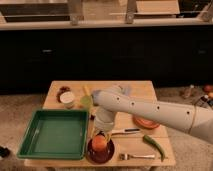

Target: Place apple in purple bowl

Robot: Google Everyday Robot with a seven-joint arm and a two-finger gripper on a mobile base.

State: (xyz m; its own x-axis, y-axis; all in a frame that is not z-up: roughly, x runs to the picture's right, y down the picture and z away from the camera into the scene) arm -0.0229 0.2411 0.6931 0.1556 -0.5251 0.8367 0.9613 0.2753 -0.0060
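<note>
A wooden bench [135,90] stands on a speckled floor, before dark cabinets under a pale counter. No writing can be read. The tool [101,135] hangs just above the purple bowl [100,151] at the front edge, and it is closed around the apple [99,144] over the bowl. A green tray [53,134] lies to the left, a green pepper [154,145] and a fork [136,156] to the right.

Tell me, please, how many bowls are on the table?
2: the purple bowl at the front edge, holding the apple under the gripper; the orange bowl right of it, partly hidden by the arm.
</note>
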